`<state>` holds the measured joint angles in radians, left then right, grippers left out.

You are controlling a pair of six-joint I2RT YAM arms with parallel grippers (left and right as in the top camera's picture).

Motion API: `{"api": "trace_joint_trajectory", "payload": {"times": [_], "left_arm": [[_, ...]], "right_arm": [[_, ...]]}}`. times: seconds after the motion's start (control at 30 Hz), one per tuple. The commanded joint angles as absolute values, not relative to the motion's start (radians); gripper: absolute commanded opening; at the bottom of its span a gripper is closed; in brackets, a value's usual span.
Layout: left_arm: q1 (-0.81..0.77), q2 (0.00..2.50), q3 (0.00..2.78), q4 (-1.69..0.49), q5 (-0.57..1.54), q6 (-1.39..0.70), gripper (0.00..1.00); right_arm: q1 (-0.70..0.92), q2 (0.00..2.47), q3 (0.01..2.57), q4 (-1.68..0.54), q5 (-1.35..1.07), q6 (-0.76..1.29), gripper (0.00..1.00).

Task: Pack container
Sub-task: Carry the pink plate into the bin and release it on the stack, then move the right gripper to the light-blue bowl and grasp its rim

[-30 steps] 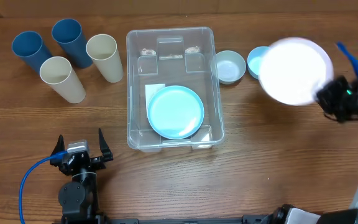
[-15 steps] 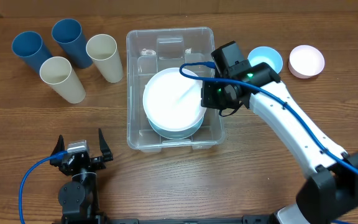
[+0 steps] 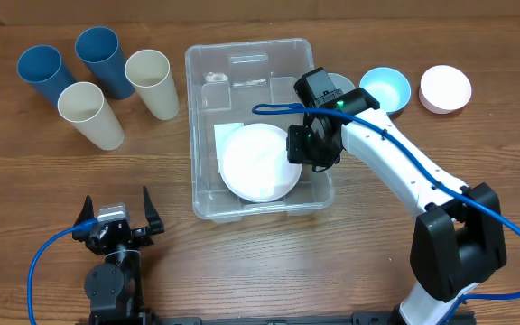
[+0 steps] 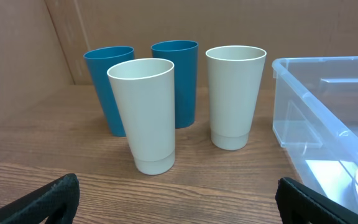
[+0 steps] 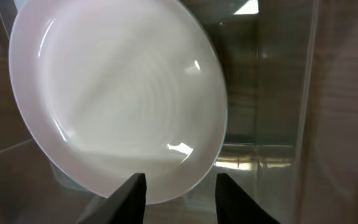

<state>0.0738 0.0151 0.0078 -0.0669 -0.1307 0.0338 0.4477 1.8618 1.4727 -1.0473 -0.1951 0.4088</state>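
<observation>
Large clear plastic rectangular container [image 3: 206,108] at table centre, round white plate [image 3: 258,162] lying inside; right gripper [image 5: 179,193] above plate, fingers parted, empty; left gripper [image 3: 117,209] wide, idle; four tall blue and cream plastic cups [image 3: 87,113] and small pale bowls [image 3: 385,88] outside, unpacked.

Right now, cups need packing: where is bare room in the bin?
In the bin, the far half between back wall and white plate is bare. The near half is crowded: the plate fills it, right pincer at its edge.
</observation>
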Motion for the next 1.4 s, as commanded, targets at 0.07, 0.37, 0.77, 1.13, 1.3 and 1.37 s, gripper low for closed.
{"api": "trace_joint_trajectory", "payload": {"times": [0.07, 0.37, 0.77, 1.13, 1.3, 1.37], "left_arm": [[0.079, 0.006, 0.005, -0.065, -0.122, 0.049, 1.0], [0.079, 0.006, 0.005, -0.065, -0.122, 0.049, 1.0], [0.079, 0.006, 0.005, -0.065, -0.122, 0.049, 1.0], [0.079, 0.006, 0.005, -0.065, -0.122, 0.049, 1.0], [0.079, 0.006, 0.005, -0.065, -0.122, 0.049, 1.0], [0.079, 0.006, 0.005, -0.065, -0.122, 0.049, 1.0]], "right_arm": [[0.444, 1.863, 1.539, -1.061, -0.268, 0.351, 0.37], [0.406, 1.863, 2.041, -1.597, 0.027, 0.428, 0.42], [0.305, 1.863, 1.575, -1.425, 0.031, 0.502, 0.49], [0.387, 1.863, 1.571, -1.351, -0.098, 0.592, 0.47], [0.298, 1.863, 1.573, -1.23, -0.012, 0.568, 0.5], [0.197, 1.863, 1.573, -1.106, -0.013, 0.526, 0.62]]}}
